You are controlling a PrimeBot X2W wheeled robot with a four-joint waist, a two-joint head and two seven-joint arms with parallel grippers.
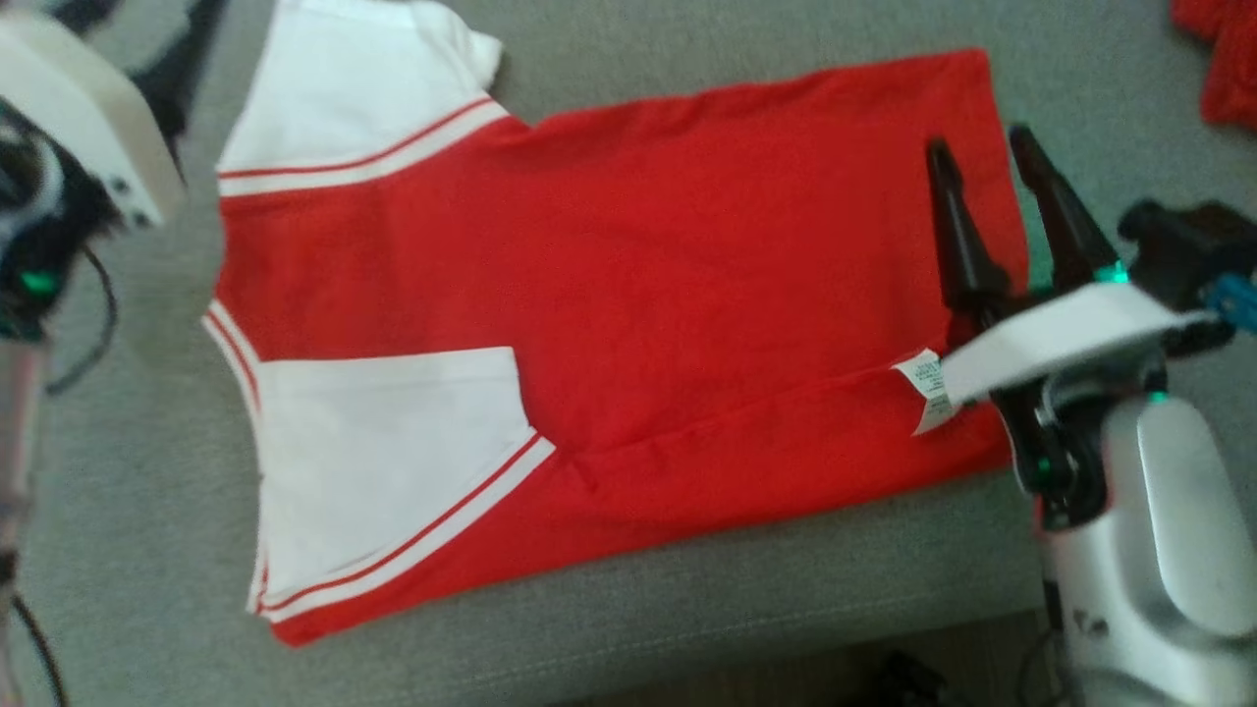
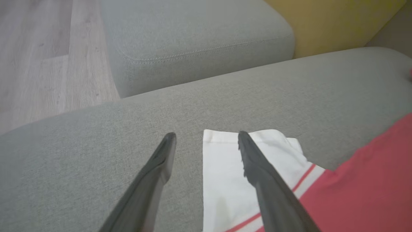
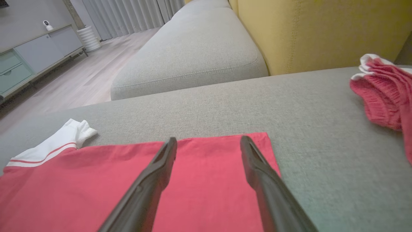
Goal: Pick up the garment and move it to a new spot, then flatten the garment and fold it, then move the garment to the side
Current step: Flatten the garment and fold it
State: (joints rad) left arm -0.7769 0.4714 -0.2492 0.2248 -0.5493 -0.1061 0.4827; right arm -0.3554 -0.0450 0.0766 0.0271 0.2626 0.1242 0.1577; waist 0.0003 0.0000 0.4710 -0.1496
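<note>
sofa (image 1: 147,491) carries the shirt (image 1: 638,295) flat, long axis across the head view, white sleeves (image 1: 383,462) at the robot's left, hem (image 1: 982,88) at its right. right gripper (image 1: 980,140) hovers over the hem, fingers apart; left gripper (image 2: 206,135), fingers apart, over a sleeve (image 2: 225,174). label (image 1: 923,388) shows near the hem.

Item, right gripper (image 1: 980,142): two long, tapered matte black fingers on a black wrist block. A flat white band (image 1: 1061,334) crosses the wrist, with small green lights (image 1: 1112,273) and a blue connector (image 1: 1232,299) at the side.
Item, right forearm (image 1: 1169,511): smooth silver-grey moulded shell with a raised oval panel.
Item, left arm: white angular housing (image 1: 79,108) over black mechanism, one green lamp (image 1: 37,283), thin black cable (image 1: 93,324).
Item, left gripper (image 2: 206,134): two dark grey fingers, one with a toothed inner edge.
</note>
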